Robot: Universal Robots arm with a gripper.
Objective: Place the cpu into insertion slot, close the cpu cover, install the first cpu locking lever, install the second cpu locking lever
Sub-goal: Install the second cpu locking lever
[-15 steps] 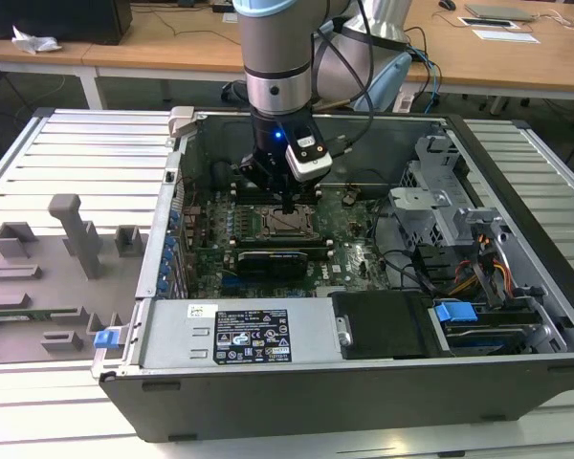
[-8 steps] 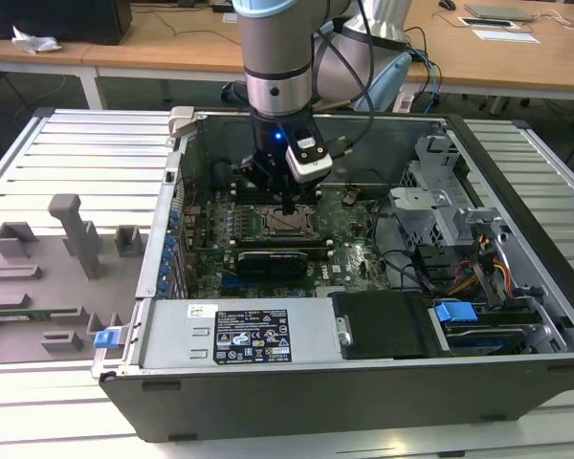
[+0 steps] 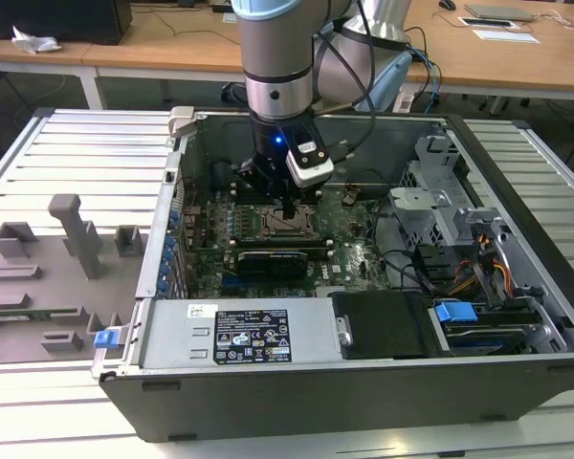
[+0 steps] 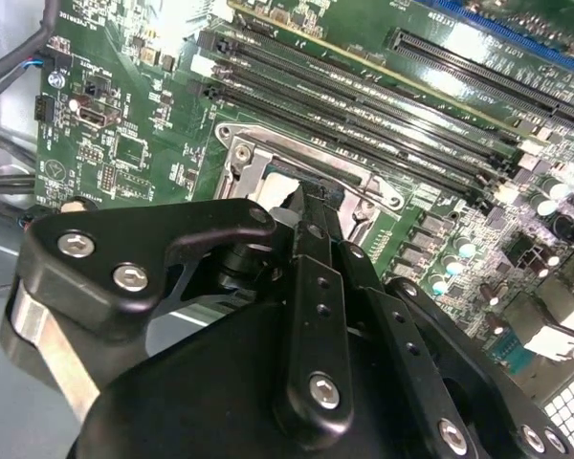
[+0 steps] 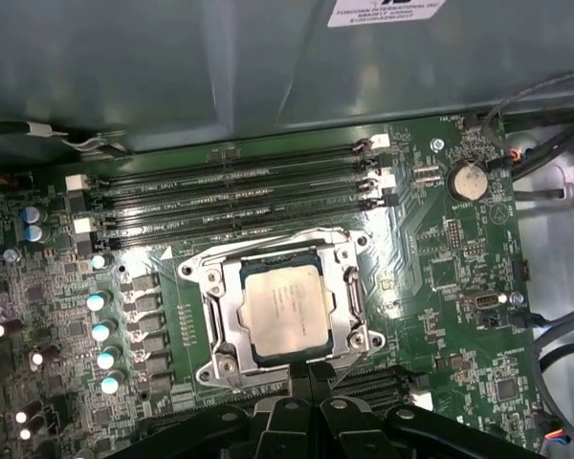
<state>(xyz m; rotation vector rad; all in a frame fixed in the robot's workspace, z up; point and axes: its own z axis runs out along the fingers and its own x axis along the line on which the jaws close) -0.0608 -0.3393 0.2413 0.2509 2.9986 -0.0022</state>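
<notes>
The cpu (image 5: 282,301) lies flat in the insertion slot (image 5: 203,277), its silver-grey top showing through the window of the cpu cover (image 5: 231,330). The cover lies down around the chip. My gripper (image 5: 309,368) is shut, with its two black fingers pressed together and nothing seen between them. Its tip is at the socket's edge, right beside the cover. In the second wrist view the gripper (image 4: 311,196) points down onto the silver cover (image 4: 258,153). In the exterior view the gripper (image 3: 287,208) hangs inside the open computer case, just above the slot (image 3: 285,228).
Long black memory slots (image 5: 239,191) run beside the socket, and a row of capacitors (image 5: 100,330) stands on another side. A black card (image 3: 277,258), loose cables (image 3: 402,258), a drive cage (image 3: 440,206) and the power supply (image 3: 239,330) crowd the case.
</notes>
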